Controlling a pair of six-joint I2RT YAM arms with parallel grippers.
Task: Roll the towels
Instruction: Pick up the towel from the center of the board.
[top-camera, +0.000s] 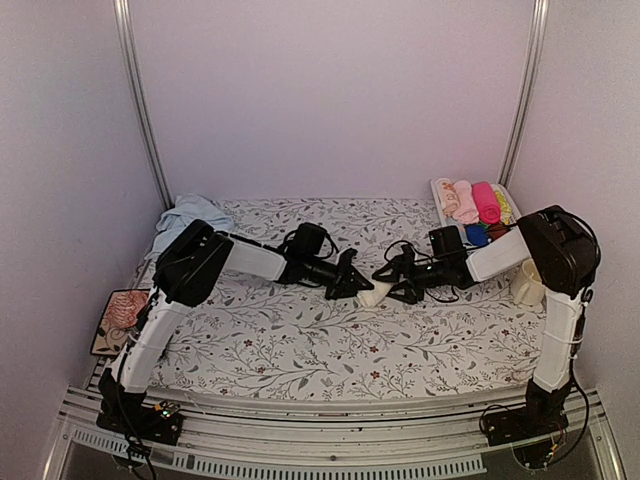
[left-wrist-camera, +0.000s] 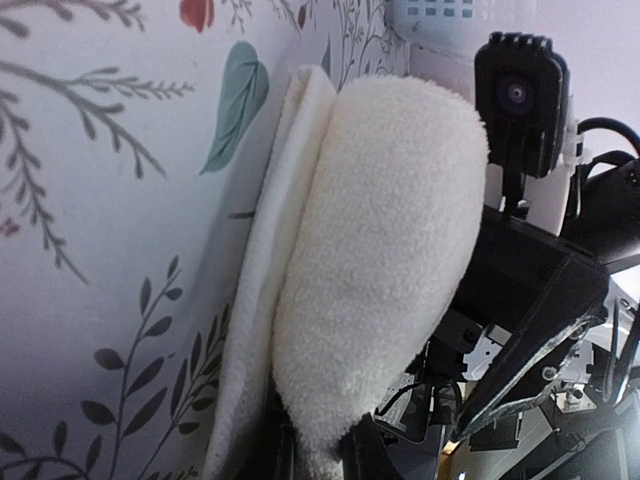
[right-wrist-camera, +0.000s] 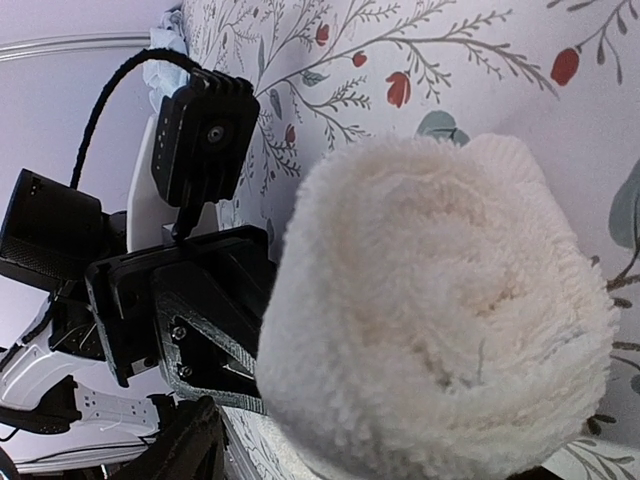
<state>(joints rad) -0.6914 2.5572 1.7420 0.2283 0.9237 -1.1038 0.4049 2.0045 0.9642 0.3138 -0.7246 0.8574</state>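
The cream towel (top-camera: 376, 293) is a tight roll lying on the flowered table cover between my two grippers. My left gripper (top-camera: 352, 281) is shut on its left end; in the left wrist view the roll (left-wrist-camera: 380, 260) rises from between the jaws (left-wrist-camera: 325, 455). My right gripper (top-camera: 398, 285) is closing on the right end; in the right wrist view the roll's spiral end (right-wrist-camera: 440, 330) fills the jaws (right-wrist-camera: 380, 462), with one finger (right-wrist-camera: 185, 450) showing and the other hidden. The light blue towel (top-camera: 190, 214) lies crumpled at the back left corner.
A white basket (top-camera: 440, 190) at the back right holds rolled pink, hot-pink, yellow and dark blue cloths. A cream cup (top-camera: 527, 283) stands by the right arm. A pink knitted lump (top-camera: 125, 312) sits on a tray off the left edge.
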